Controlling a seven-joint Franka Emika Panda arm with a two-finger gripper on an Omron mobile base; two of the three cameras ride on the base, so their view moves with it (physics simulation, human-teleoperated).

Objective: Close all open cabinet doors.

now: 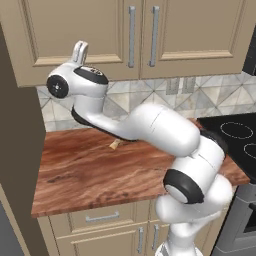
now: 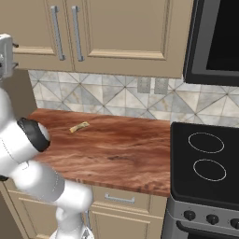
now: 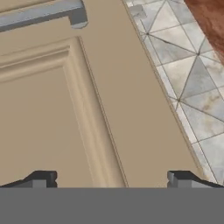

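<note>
Arm [image 1: 160, 130]: glossy white, rounded tubular links; joints were capped with black rings and discs. Gripper [image 3: 113, 178]: pale grey hand, two small dark grey fingertips.

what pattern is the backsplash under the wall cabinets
Grey and white geometric triangle tiles on the backsplash, clearest in the right base view.

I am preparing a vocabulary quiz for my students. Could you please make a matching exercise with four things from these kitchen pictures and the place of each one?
Things:
1. claw
2. small tan scrap
3. stove
4. wall outlets

Places:
A. on the tiled backsplash
B. right of the wooden counter
C. lying on the wooden counter
D. raised before the left cabinet door

Pairs: 1-D, 2-C, 3-B, 4-A
</note>
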